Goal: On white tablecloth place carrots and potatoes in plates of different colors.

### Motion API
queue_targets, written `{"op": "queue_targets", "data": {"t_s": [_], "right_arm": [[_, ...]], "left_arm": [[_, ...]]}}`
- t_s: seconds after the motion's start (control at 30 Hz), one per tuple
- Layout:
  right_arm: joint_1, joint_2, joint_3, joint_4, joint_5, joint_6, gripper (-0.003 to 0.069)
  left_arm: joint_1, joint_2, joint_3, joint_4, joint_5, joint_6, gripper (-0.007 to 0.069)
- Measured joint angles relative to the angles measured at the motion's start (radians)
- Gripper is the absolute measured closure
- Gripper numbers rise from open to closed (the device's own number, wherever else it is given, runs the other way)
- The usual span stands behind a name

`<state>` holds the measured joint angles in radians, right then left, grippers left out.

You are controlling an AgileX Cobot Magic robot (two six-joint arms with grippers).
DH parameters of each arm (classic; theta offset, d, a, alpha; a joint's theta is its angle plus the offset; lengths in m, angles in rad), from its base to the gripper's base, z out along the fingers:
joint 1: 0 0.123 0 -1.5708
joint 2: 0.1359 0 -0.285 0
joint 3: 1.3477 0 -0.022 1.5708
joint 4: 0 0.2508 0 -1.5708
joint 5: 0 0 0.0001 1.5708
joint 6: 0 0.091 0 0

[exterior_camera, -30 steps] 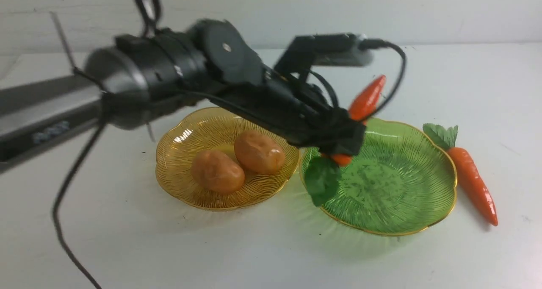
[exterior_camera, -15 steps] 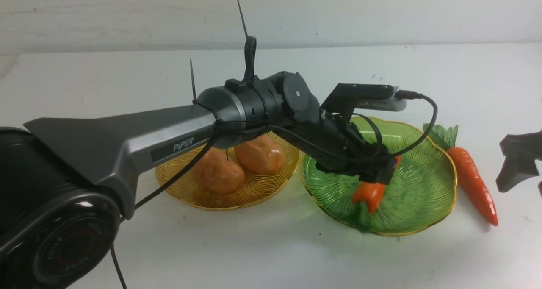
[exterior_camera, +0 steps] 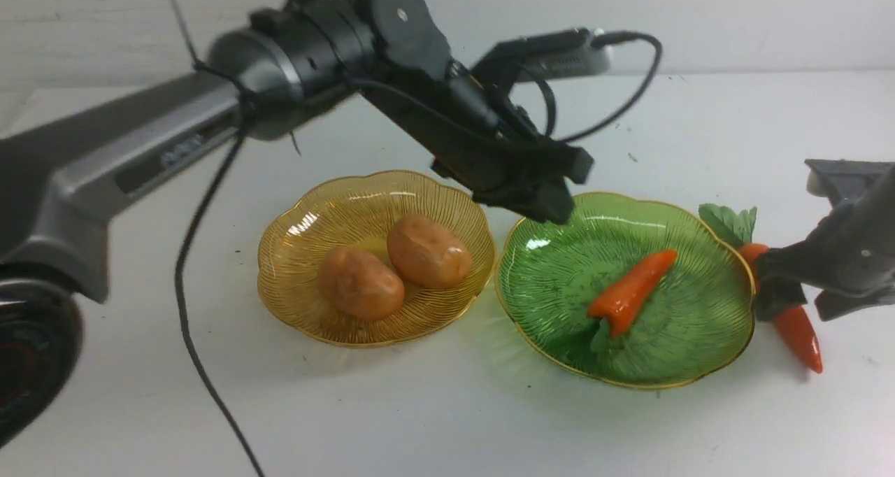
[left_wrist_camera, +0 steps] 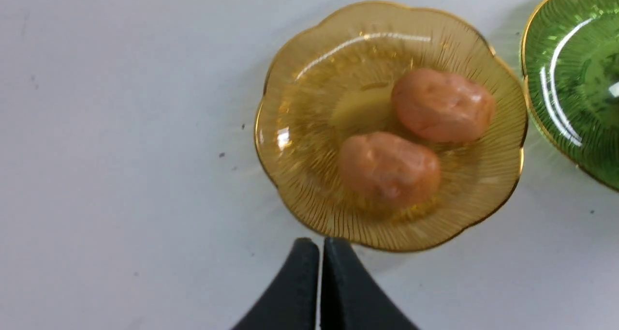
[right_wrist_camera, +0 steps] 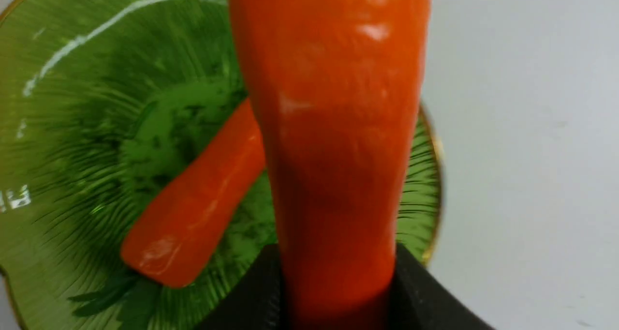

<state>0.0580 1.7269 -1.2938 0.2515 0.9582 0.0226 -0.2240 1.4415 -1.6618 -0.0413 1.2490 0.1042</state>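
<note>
White cloth (exterior_camera: 419, 407); glossy orange carrot (exterior_camera: 633, 292) in ribbed grn plate (exterior_camera: 552, 267).

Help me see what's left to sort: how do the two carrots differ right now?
The first carrot lies in the green plate; the second carrot is held up in the air. The first carrot is free; the second carrot is clasped by the right gripper. In the front view the first carrot's leaves point toward the camera, the second carrot's away from it. Both are glossy orange with green tops.
</note>
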Motion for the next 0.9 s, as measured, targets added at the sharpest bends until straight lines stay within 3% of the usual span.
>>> {"op": "queue_targets", "data": {"t_s": [0.13,0.27,0.37,0.43,0.5,0.57,0.77,0.9], "right_arm": [[0.092,0.088,0.000,0.039,-0.024,-0.023,0.0421],[0.119,0.149,0.000,0.039,-0.012,0.000,0.0228],[0.119,0.150,-0.031,0.008,0.099,0.017,0.0085],[0.119,0.138,-0.088,-0.031,0.209,0.005,0.0060],[0.119,0.091,-0.134,-0.072,0.244,-0.015,0.0095],[0.119,-0.011,-0.139,-0.096,0.253,-0.023,0.0178],[0.119,-0.514,-0.091,-0.186,0.263,-0.057,0.0582],[0.119,-0.919,0.103,-0.222,0.050,-0.057,0.0669]], "left_arm": [[0.025,-0.126,0.177,-0.001,-0.014,-0.011,0.0628],[0.025,-0.240,0.340,-0.004,-0.057,-0.014,0.0628],[0.025,-0.348,0.434,-0.002,-0.088,-0.015,0.0628],[0.025,-0.402,0.465,-0.002,-0.098,-0.017,0.0628],[0.025,-0.451,0.477,-0.001,-0.101,-0.028,0.0628],[0.025,-0.478,0.479,-0.001,-0.101,-0.041,0.0628],[0.025,-0.574,0.482,-0.001,-0.101,-0.075,0.0628],[0.025,-0.653,0.482,-0.001,-0.100,-0.079,0.0628]]}}
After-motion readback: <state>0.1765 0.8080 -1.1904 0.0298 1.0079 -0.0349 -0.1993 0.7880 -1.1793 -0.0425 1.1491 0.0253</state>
